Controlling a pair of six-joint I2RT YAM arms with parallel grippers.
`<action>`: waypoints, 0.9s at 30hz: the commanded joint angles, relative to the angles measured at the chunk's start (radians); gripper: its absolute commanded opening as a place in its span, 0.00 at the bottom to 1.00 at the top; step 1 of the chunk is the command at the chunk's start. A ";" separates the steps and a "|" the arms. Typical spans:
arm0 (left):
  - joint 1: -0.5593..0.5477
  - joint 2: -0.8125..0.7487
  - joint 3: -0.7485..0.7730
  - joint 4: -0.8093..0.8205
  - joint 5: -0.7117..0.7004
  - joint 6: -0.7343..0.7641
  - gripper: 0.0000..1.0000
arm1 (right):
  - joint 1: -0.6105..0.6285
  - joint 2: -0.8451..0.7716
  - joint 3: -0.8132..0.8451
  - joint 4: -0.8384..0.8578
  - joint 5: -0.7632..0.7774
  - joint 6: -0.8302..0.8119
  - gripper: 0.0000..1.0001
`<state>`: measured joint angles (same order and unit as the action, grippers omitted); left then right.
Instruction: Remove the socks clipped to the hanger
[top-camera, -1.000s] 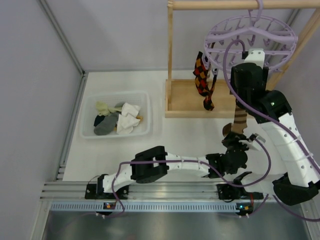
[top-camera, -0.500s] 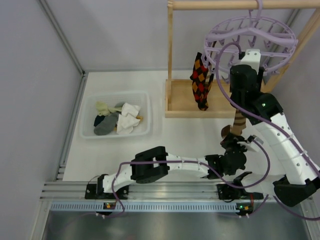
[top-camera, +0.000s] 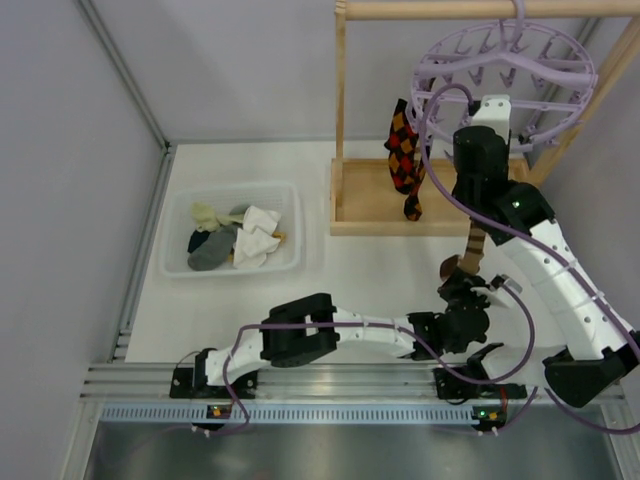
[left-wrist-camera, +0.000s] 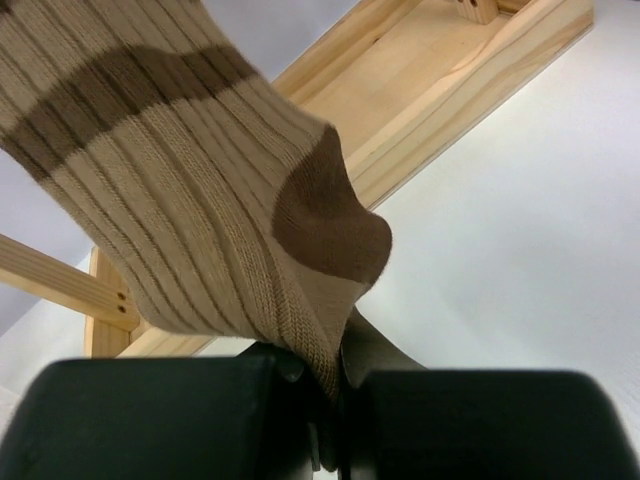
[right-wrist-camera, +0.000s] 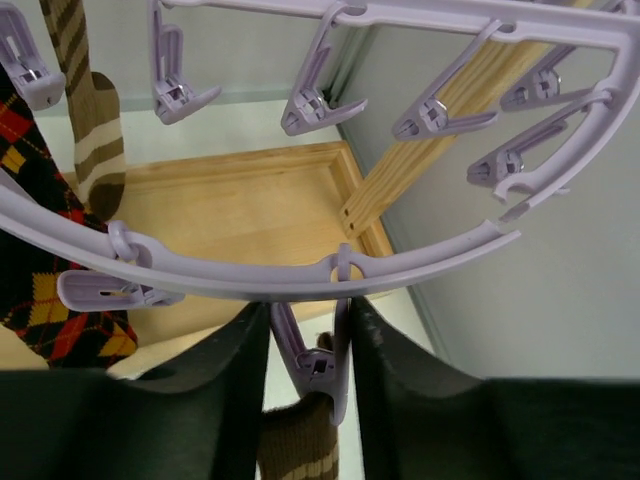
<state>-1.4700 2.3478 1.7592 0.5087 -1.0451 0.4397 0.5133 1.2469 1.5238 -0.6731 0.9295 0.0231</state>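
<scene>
**Hanger** (top-camera: 432, 72): hangs by its hook from the top bar of the wooden rack (top-camera: 440, 10), at the far right of the table (top-camera: 370, 270). The ring has little room, with a slanted rack leg just behind it and the side wall near on the right. Open room lies to the left and on the side toward the arms.

**Diamond-patterned sock** (top-camera: 403, 155): clipped at the ring's left edge, dangling over the rack's base tray.

**Striped sock** (top-camera: 477, 243): runs from under the ring down toward the arms. Its upper part is hidden behind the right arm.

**Left gripper** (left-wrist-camera: 335, 395): closed tight on the striped sock's lower end, on the near side of the rack base. The fabric is pinched between the 2 fingers.

**Right gripper** (right-wrist-camera: 310, 345): up at the ring's near rim, jaws part-open astride 1 peg (right-wrist-camera: 312, 368). The fingers (right-wrist-camera: 225, 390) stand just beside the peg, and a sliver of gap shows on one side. Striped fabric hangs directly below that peg.

**Bin** (top-camera: 290, 268): left of the rack and well apart, with bare table between. It holds white socks (top-camera: 260, 235) and a grey sock (top-camera: 212, 250).
</scene>
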 joint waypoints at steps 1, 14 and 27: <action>-0.027 -0.059 -0.018 0.025 0.022 -0.010 0.00 | -0.007 -0.001 0.001 0.078 0.025 -0.005 0.26; 0.007 -0.231 -0.235 -0.001 -0.004 -0.151 0.00 | -0.013 -0.061 -0.040 0.063 -0.038 0.024 0.15; 0.244 -0.904 -0.601 -0.557 0.000 -0.637 0.00 | -0.120 -0.188 -0.139 0.061 -0.259 0.107 0.42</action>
<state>-1.2568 1.5219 1.2095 0.1112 -1.0386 -0.0654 0.4263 1.0885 1.4067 -0.6258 0.7395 0.0910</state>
